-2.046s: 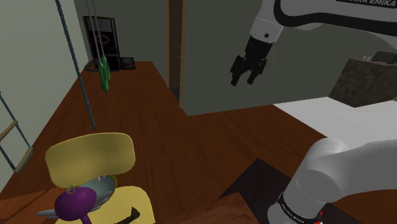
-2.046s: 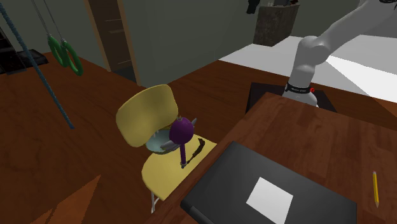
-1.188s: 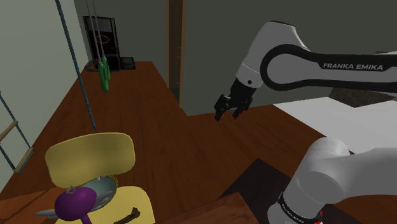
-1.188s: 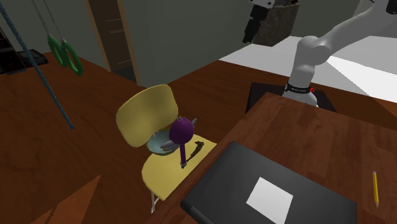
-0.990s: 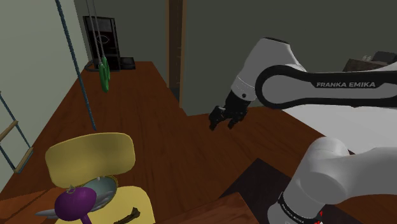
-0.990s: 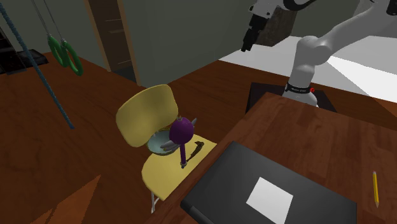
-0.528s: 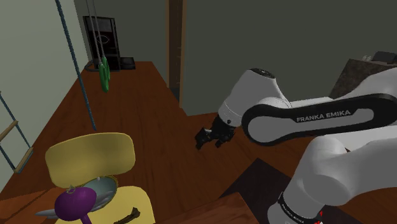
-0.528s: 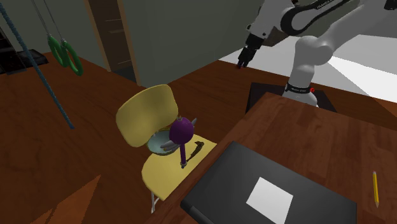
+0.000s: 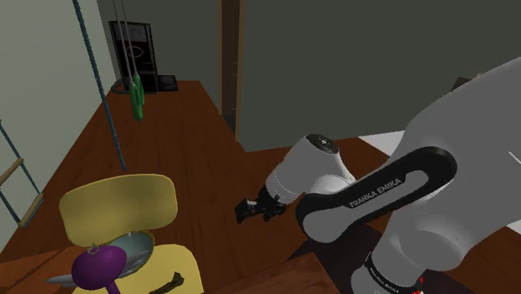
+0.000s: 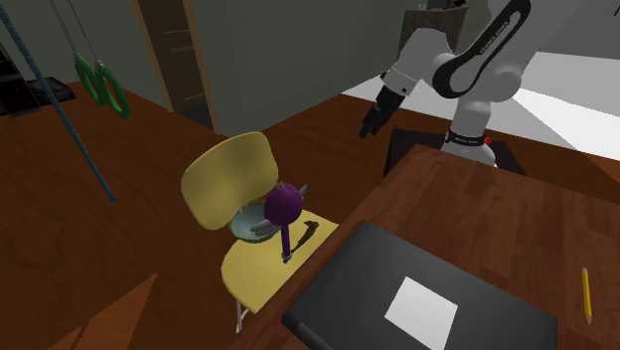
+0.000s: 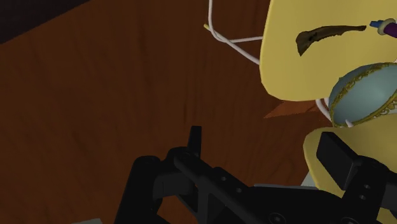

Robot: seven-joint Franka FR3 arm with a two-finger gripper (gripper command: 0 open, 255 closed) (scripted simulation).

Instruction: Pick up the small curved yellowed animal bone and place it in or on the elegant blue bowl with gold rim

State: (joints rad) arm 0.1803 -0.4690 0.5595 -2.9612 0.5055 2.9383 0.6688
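Observation:
A dark brown curved bone (image 11: 324,35) lies on the seat of a yellow chair (image 10: 260,266); the bone (image 10: 306,232) is near the seat's edge, also seen as the bone (image 9: 171,281) in the shoulder view. Next to it on the seat rests a blue bowl with a gold rim (image 11: 366,95), the bowl (image 10: 244,225) sitting against the backrest, the bowl (image 9: 134,248). My gripper (image 9: 250,210) hangs open and empty low over the wooden floor, well away from the chair; gripper (image 10: 370,126), gripper (image 11: 267,149).
A purple spiky figure (image 10: 283,204) stands on the seat between bowl and bone. Green rings (image 10: 99,85) and a rope (image 9: 104,92) hang nearby. A wooden table (image 10: 517,209) carries a black case (image 10: 348,298) and a pencil (image 10: 586,293).
The arm has swung down from high up, carrying the gripper lower and toward the chair. Bone, bowl and purple figure have stayed put.

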